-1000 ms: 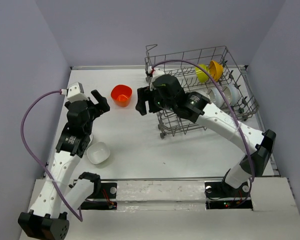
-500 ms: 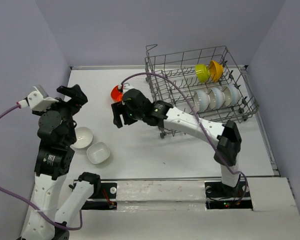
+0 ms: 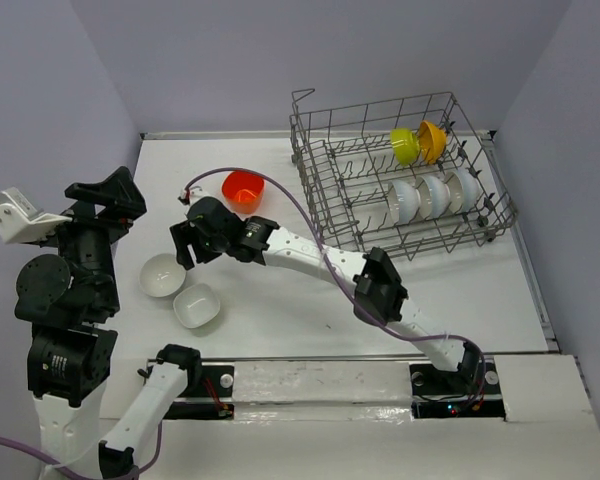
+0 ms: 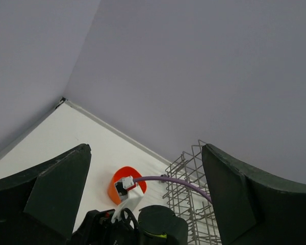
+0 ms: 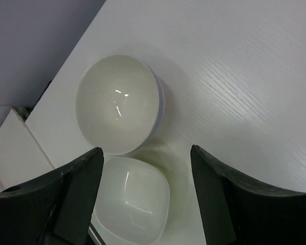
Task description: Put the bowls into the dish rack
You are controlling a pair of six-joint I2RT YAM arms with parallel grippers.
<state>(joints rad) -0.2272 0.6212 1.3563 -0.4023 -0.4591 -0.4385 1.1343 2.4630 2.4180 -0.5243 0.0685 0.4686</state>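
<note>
Now, top: my right end effector [image 3: 184, 248] spread near two white bowls [image 3: 163, 274] on the worktop [image 3: 270, 305]; dish rack [image 3: 480, 215] holds five bowls [image 3: 420, 198] | left wrist: left end effector [image 4: 145, 149] wide apart, empty, red-orange bowl [image 4: 137, 174] beyond | right wrist: I see both white bowls between fingers [image 5: 76, 199].

Robot lab bench, by the looks: 2 arms, left arm [image 3: 68, 300] & right arm [image 3: 300, 250], bolted to a white table [image 3: 280, 300]. Plain lilac-grey walls [image 3: 280, 60] box it in, a purple cable [image 4: 168, 179] trails, and a dish rack [image 3: 312, 170] sits on top.
</note>
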